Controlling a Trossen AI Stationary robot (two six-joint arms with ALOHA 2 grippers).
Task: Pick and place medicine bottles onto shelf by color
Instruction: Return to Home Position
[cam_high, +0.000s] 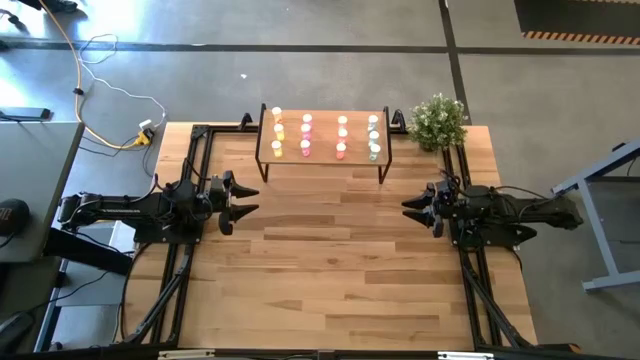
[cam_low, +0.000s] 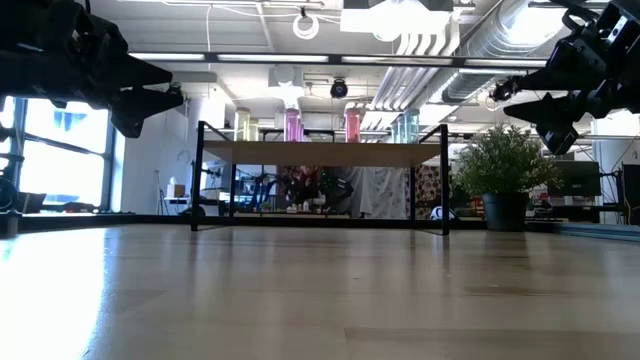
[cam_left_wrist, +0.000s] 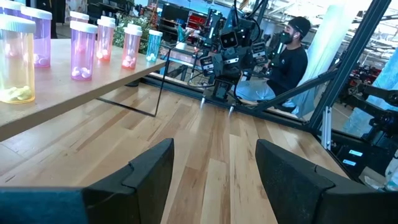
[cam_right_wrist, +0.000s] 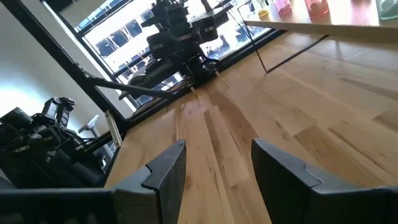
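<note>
Medicine bottles (cam_high: 307, 135): upright on the shelf (cam_high: 324, 142), long axis vertical, white caps up; columns of yellow, pink, red-orange, pale green
Bottle walls: translucent, cylindrical, pills visible inside
Shelf build: light-wood board, thin dark metal legs, long side along far edge of plank surface (cam_high: 330, 270)
Left hand (cam_high: 250, 199): fingers apart, empty, at surface's left, pointing right
Right hand (cam_high: 410, 208): fingers apart, empty, at surface's right, pointing left

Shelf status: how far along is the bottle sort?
Looks done: the medicine bottles stand on the shelf in four colour columns, none visible on the tabletop. In hand: nothing; left hand and right hand are open, empty, at the table's sides. Left: nothing visible to place.
</note>
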